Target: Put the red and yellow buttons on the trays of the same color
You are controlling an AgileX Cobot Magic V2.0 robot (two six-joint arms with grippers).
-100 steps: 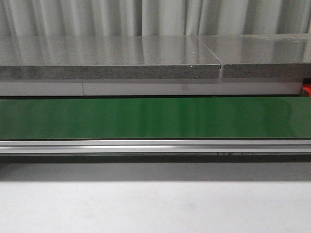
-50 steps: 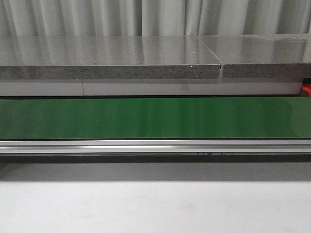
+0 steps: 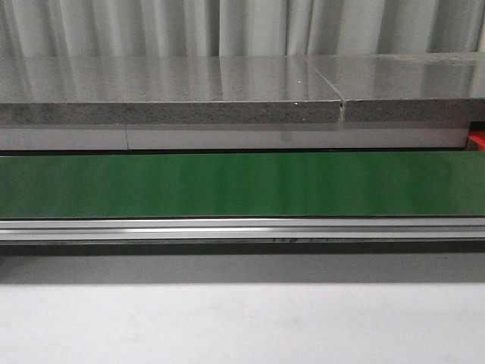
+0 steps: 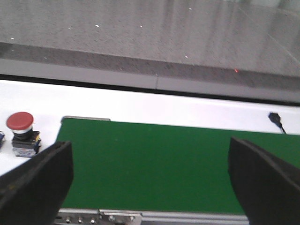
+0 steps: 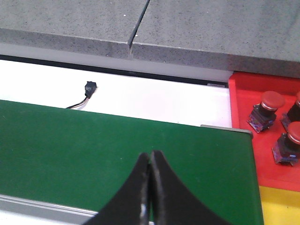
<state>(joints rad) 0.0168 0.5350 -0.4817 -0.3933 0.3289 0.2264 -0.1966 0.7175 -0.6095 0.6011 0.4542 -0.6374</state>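
Observation:
In the left wrist view my left gripper (image 4: 150, 164) is open wide over the green conveyor belt (image 4: 154, 164), with nothing between its fingers. A red button (image 4: 20, 133) on a black base stands on the white surface beside the belt's end. In the right wrist view my right gripper (image 5: 150, 157) is shut and empty over the belt (image 5: 93, 150). A red tray (image 5: 243, 122) beside the belt's other end holds three red buttons (image 5: 266, 110). A yellow tray (image 5: 281, 206) borders it. No yellow button shows. Neither gripper shows in the front view.
The front view shows the green belt (image 3: 242, 184) with an aluminium rail (image 3: 242, 227) in front, a grey stone slab (image 3: 167, 95) behind, and a white table (image 3: 242, 322) nearest. A small black connector with wires (image 5: 89, 89) lies on the white surface behind the belt.
The front view has shifted slightly to the left against the slab's seam. Nothing else has visibly changed.

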